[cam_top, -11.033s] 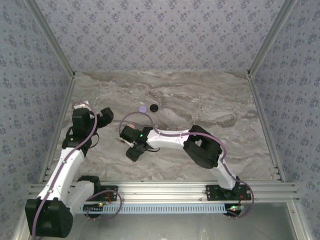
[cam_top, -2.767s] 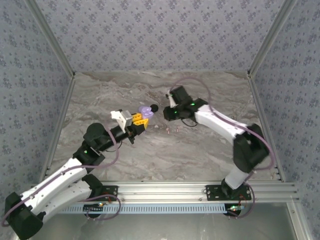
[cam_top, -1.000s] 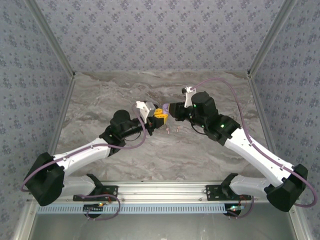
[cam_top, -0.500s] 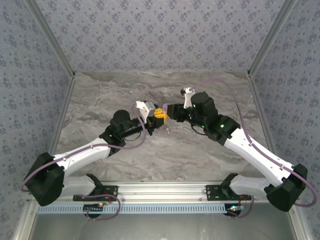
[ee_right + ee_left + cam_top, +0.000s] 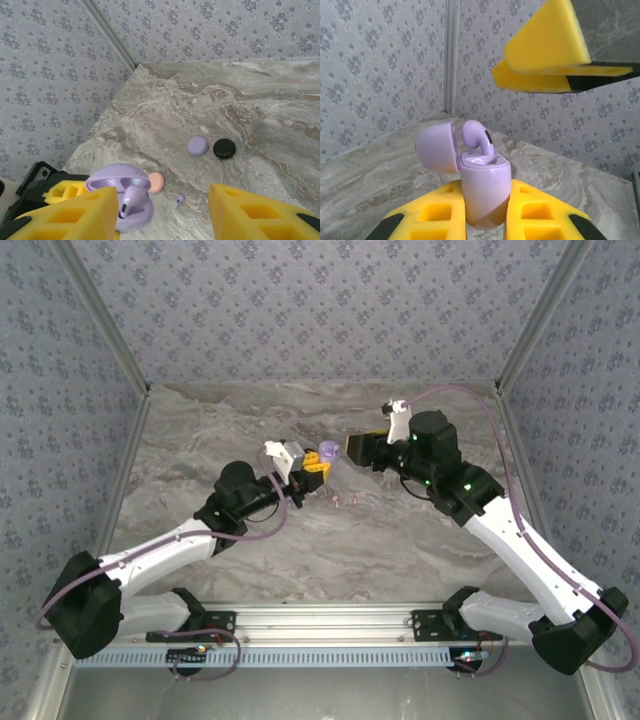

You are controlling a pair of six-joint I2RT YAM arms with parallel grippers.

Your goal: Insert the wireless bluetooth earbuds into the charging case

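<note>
Half a second ago the right gripper was right up against the case. Now it sits back to the right, apart from the case, and its jaws are half open. The left gripper is in much the same spot, and it squeezes the lilac case from both sides. The lid is open and tips to one side. One lilac earbud stands in the case, stem down, with its round head poking out. Another earbud lies on the table near a pink disc. The bottom of the case is hidden between the yellow fingers. I cannot tell if its other hole is full. From above, the bits on the table are too tiny to make out.
</note>
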